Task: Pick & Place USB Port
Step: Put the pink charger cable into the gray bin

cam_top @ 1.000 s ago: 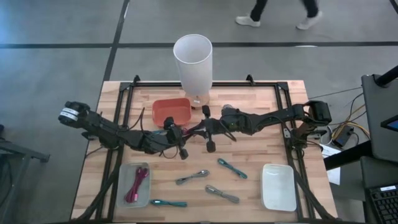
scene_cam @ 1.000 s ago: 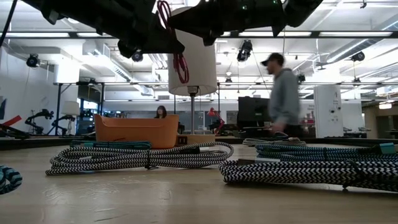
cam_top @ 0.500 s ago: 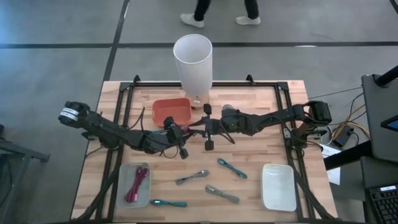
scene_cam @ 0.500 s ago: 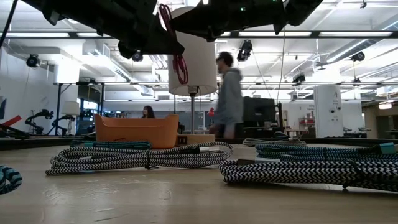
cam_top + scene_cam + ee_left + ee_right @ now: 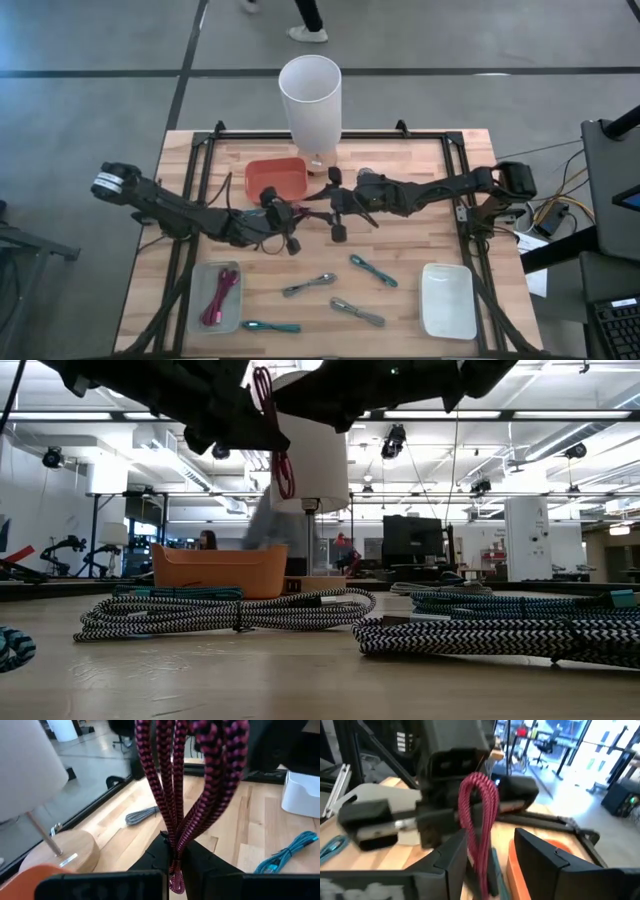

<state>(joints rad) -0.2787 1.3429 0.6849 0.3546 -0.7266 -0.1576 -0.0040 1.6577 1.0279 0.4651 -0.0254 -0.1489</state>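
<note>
Mid-transfer: left gripper (image 5: 283, 222) clamps a looped red braided cable (image 5: 182, 795) aloft above mid-table by the orange bin (image 5: 276, 178), right gripper (image 5: 335, 205) spread open around the loop, apparently handing it over; release and placement remain.

The bench (image 5: 420, 240) is pale, matt wooden planking with visible grain. The red cable (image 5: 175, 795) has a rough braided cloth sheath, as do the black-and-white cables (image 5: 230, 610). The orange bin (image 5: 276, 177) and white tray (image 5: 447, 300) look like smooth plastic.
</note>
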